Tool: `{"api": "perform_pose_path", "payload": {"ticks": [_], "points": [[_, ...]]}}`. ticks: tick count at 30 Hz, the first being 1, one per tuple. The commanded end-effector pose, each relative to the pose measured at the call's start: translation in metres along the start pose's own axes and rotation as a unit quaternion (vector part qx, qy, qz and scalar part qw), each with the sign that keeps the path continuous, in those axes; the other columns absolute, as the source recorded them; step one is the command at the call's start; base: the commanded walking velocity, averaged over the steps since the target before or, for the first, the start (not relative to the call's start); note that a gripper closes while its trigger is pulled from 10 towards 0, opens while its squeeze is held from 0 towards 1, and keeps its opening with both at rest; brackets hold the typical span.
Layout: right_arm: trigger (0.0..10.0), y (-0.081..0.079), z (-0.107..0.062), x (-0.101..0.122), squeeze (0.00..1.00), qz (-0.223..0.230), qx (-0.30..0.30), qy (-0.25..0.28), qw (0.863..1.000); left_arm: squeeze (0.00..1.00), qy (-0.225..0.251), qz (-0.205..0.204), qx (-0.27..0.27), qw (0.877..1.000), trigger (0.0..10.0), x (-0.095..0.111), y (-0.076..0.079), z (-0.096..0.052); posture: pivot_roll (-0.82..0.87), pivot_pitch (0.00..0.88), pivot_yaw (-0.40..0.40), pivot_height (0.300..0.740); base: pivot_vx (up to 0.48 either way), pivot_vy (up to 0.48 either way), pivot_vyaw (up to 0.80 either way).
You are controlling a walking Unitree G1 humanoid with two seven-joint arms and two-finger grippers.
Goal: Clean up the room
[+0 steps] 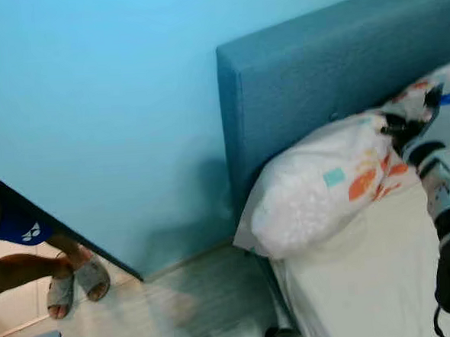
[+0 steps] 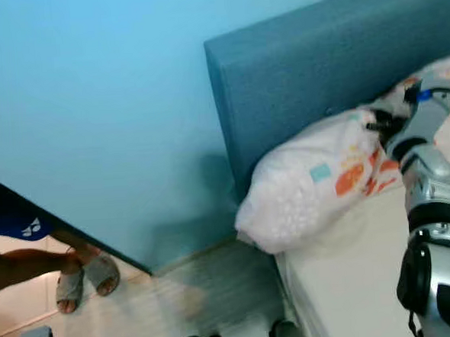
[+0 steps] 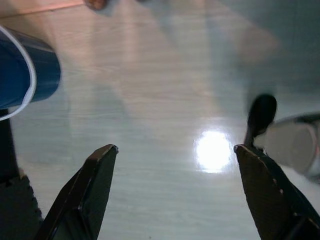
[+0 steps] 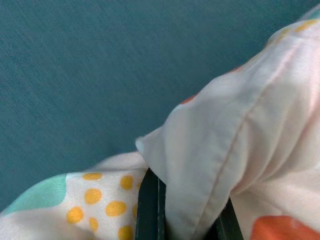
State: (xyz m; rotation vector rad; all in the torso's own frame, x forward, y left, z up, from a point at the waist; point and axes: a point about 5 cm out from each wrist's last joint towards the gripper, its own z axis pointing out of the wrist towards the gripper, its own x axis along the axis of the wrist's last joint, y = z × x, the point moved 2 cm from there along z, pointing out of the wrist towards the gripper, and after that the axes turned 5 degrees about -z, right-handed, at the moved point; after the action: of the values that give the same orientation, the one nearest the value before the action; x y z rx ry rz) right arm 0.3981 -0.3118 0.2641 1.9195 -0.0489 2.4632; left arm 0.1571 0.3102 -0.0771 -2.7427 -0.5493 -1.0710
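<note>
Now the right gripper (image 4: 182,220) pinches a corner of the soft white pillow with orange and teal spots (image 1: 325,185), lying against the blue padded headboard (image 1: 318,63). Thin cloth might slip out. The left gripper (image 3: 175,190) hangs wide open.

Bedroom: bed (image 1: 369,282), headboard (image 1: 318,63), pillow (image 1: 318,186).

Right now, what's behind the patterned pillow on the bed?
Behind the pillow stands the blue headboard; the right gripper pinches the pillow's edge. The headboard's lower part is covered.
</note>
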Motion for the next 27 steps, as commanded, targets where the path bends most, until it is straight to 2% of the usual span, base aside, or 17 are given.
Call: {"api": "perform_pose_path", "payload": {"ticks": [1,3,6,8,11,13,15,17,18,19,21,25,26,27], "points": [[10.0,-0.004,0.008,0.039,0.0,0.007,0.009,0.09,0.996,0.0,-0.012,0.006,0.015,1.0,10.0,-0.006,-0.017,-0.006,0.05,0.337,0.107,0.74,0.0,0.0,0.0],[10.0,-0.005,0.01,0.044,0.0,0.012,0.01,0.098,0.995,0.0,-0.011,0.007,0.015,1.0,10.0,-0.006,-0.018,-0.006,0.05,0.337,0.108,0.74,0.0,0.0,0.0],[10.0,-0.008,0.016,0.077,0.0,0.046,0.019,0.164,0.985,0.0,-0.005,0.006,0.013,1.0,10.0,-0.003,-0.018,-0.006,0.06,0.344,0.11,0.74,0.0,0.0,0.0],[10.0,-0.009,0.016,0.08,0.0,0.05,0.021,0.169,0.984,0.0,-0.004,0.006,0.013,1.0,10.0,-0.003,-0.018,-0.006,0.06,0.344,0.11,0.74,0.0,0.0,0.0],[10.0,-0.003,0.012,0.103,0.0,0.066,0.03,0.223,0.972,0.0,-0.001,0.007,0.005,1.0,10.0,-0.003,-0.015,-0.005,0.07,0.347,0.11,0.74,0.0,0.0,0.0],[10.0,0.001,0.008,0.1,0.0,0.071,0.032,0.228,0.971,0.0,-0.002,0.008,0.003,1.0,10.0,-0.004,-0.015,-0.006,0.07,0.349,0.111,0.74,0.0,0.0,0.0],[10.0,0.008,0.0,0.074,0.0,0.074,0.03,0.206,0.975,0.0,-0.007,0.009,0.003,1.0,10.0,-0.008,-0.016,-0.007,0.06,0.349,0.115,0.74,0.0,0.0,0.0],[10.0,0.013,-0.012,0.038,0.0,0.081,0.029,0.169,0.982,0.0,-0.014,0.011,0.005,1.0,10.0,-0.013,-0.019,-0.009,0.07,0.348,0.117,0.74,0.0,0.0,0.0],[10.0,0.013,-0.012,0.038,0.0,0.081,0.029,0.169,0.982,0.0,-0.014,0.011,0.005,1.0,10.0,-0.013,-0.019,-0.009,0.07,0.348,0.117,0.74,0.0,0.0,0.0],[10.0,0.015,-0.02,0.019,0.0,0.082,0.026,0.149,0.985,0.0,-0.016,0.012,0.006,1.0,10.0,-0.014,-0.02,-0.01,0.06,0.349,0.117,0.74,0.0,0.0,0.0],[10.0,0.028,-0.043,-0.027,0.0,0.051,-0.02,0.08,0.995,0.0,-0.019,0.011,0.01,1.0,10.0,-0.016,-0.024,-0.011,0.06,0.349,0.118,0.74,0.0,0.0,0.0],[10.0,0.03,-0.046,-0.032,0.0,0.053,-0.025,0.075,0.995,0.0,-0.019,0.011,0.01,1.0,10.0,-0.016,-0.024,-0.012,0.06,0.349,0.118,0.74,0.0,0.0,0.0],[10.0,0.034,-0.051,-0.038,0.0,0.053,-0.04,0.066,0.996,0.0,-0.019,0.011,0.01,1.0,10.0,-0.016,-0.024,-0.012,0.06,0.35,0.12,0.74,0.0,0.0,0.0],[10.0,0.047,-0.071,-0.063,0.0,0.046,-0.087,0.029,0.995,0.0,-0.02,0.011,0.01,1.0,10.0,-0.017,-0.023,-0.011,0.05,0.345,0.123,0.74,0.0,0.0,0.0]]}}
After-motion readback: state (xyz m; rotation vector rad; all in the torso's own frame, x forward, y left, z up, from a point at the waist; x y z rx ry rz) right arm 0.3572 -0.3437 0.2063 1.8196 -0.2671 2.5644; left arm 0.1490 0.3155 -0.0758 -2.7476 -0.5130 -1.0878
